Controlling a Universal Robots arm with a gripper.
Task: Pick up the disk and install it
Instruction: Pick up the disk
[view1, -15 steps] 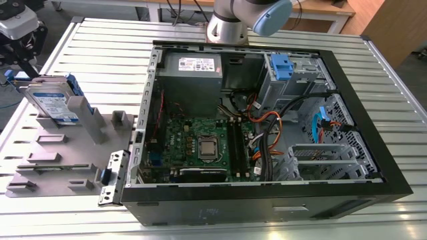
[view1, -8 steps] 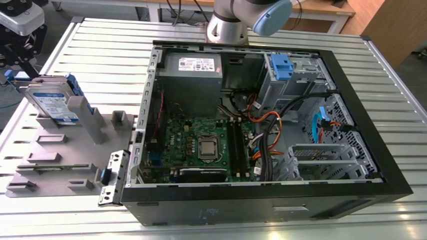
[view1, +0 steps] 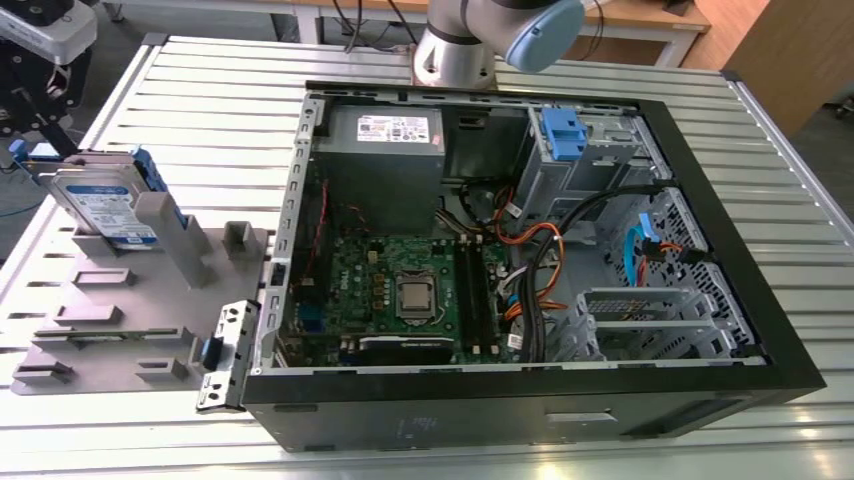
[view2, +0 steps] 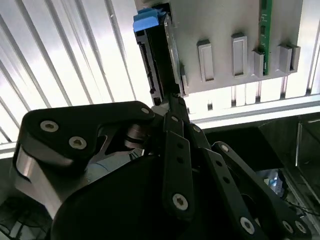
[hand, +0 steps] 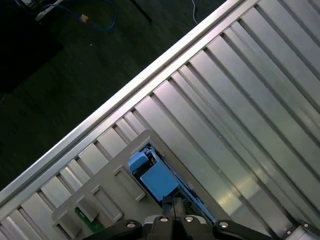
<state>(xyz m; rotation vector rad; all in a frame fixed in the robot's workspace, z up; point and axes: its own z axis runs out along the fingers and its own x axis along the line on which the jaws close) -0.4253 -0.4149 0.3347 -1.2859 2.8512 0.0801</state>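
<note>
The disk (view1: 104, 205) stands upright in a slot of the grey holder tray (view1: 147, 320) at the exterior view's left, its white-and-blue label facing out and blue bracket round its edges. My gripper (view1: 38, 140) hangs at the disk's upper far corner. In the second wrist view the disk (view2: 157, 60) is edge-on, and the gripper (view2: 174, 102) has its black fingers drawn together on the disk's end. The first wrist view has the gripper (hand: 173, 202) pinched against the disk's blue bracket (hand: 157, 181).
An open computer case (view1: 534, 250) lies on the slatted metal table (view1: 214, 90), with motherboard, cables and a drive bay with a blue bracket (view1: 567, 135) at its far right. The arm's base (view1: 481, 40) stands behind the case. The table's edge (hand: 125, 92) runs near the tray.
</note>
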